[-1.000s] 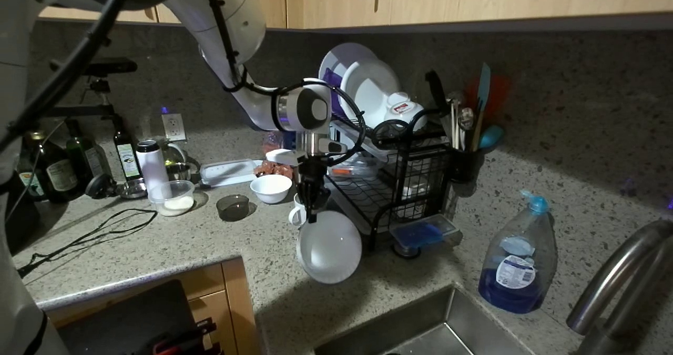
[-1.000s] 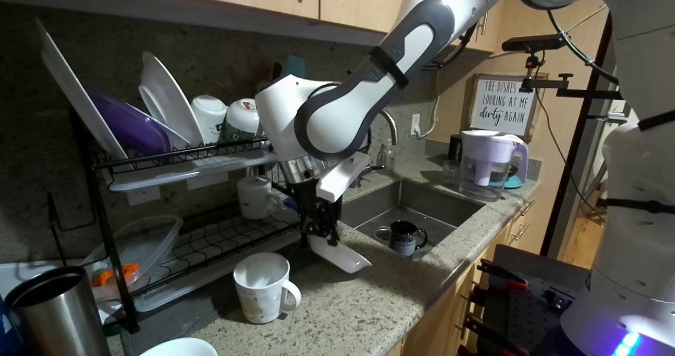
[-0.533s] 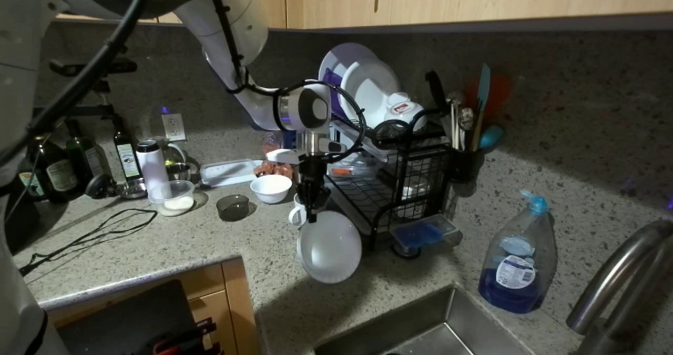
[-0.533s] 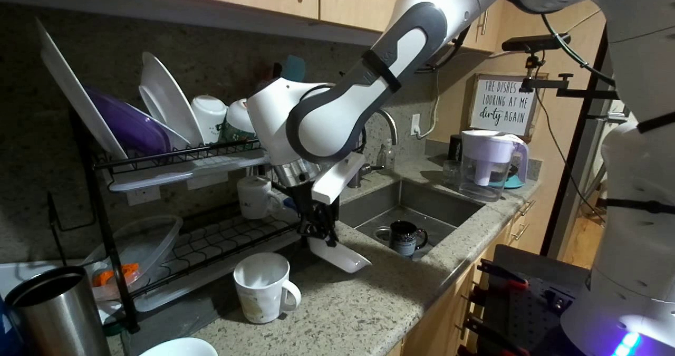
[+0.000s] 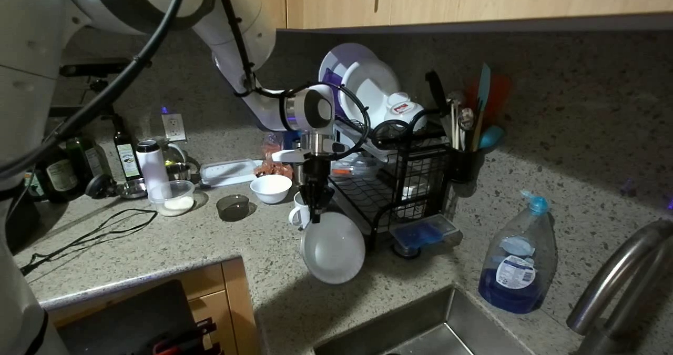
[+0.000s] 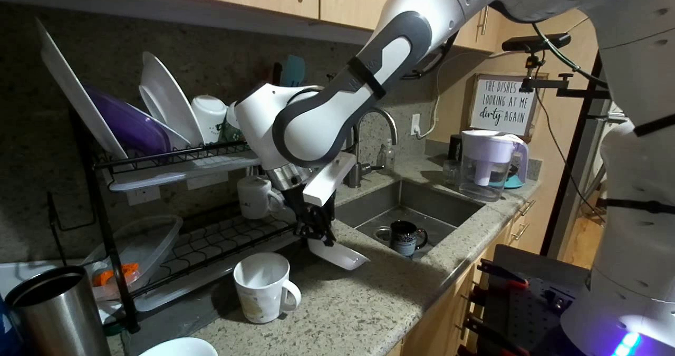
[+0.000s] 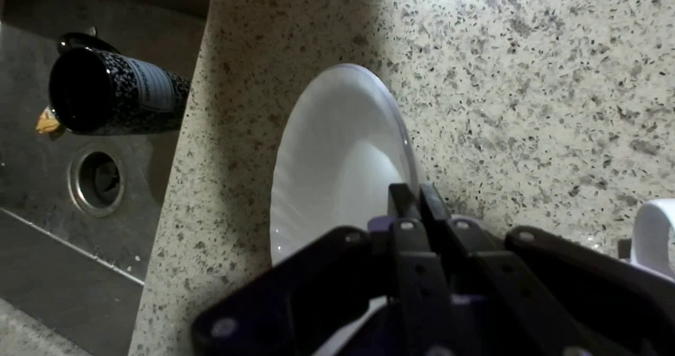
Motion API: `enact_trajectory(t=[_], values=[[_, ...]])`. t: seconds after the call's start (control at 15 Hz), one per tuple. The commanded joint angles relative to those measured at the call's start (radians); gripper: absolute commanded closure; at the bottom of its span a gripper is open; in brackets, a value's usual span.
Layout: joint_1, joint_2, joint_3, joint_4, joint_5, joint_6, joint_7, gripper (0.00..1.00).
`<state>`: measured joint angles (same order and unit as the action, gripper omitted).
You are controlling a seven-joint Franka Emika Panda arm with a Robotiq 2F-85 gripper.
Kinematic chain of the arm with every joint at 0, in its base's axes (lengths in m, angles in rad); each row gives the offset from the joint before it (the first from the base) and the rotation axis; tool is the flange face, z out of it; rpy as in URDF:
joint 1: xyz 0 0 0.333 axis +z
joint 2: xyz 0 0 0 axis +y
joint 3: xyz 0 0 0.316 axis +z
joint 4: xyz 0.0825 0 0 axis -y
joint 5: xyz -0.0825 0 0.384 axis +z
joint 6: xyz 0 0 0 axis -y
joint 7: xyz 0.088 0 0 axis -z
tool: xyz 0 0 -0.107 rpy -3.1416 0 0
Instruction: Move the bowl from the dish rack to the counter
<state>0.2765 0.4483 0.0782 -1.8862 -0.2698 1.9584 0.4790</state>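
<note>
1. In an exterior view: holding the bowl [image 5: 334, 250] by its rim in the tightly pinched claw [image 5: 315, 218]; tilted over the worktop [image 5: 278, 242], near the dish rack [image 5: 404, 168] but outside it;
2. In an exterior view: showing the bowl between the white mug [image 6: 262, 288] and the sink [image 6: 437, 199]; cannot tell whether touching the worktop;
3. In the wrist view: clamped at the rim between both fingers [image 7: 405, 202]; tilted beside the sink.
</note>
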Motion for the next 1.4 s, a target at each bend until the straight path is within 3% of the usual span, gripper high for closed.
enact_trajectory(t=[0.0,0.6,1.33], values=[[0.025,0.034,-0.023,0.055,-0.026,-0.051,0.037,0.95],[0.047,0.067,-0.051,0.085,-0.060,-0.063,0.133,0.95],[0.059,0.138,-0.063,0.167,-0.089,-0.170,0.134,0.95]])
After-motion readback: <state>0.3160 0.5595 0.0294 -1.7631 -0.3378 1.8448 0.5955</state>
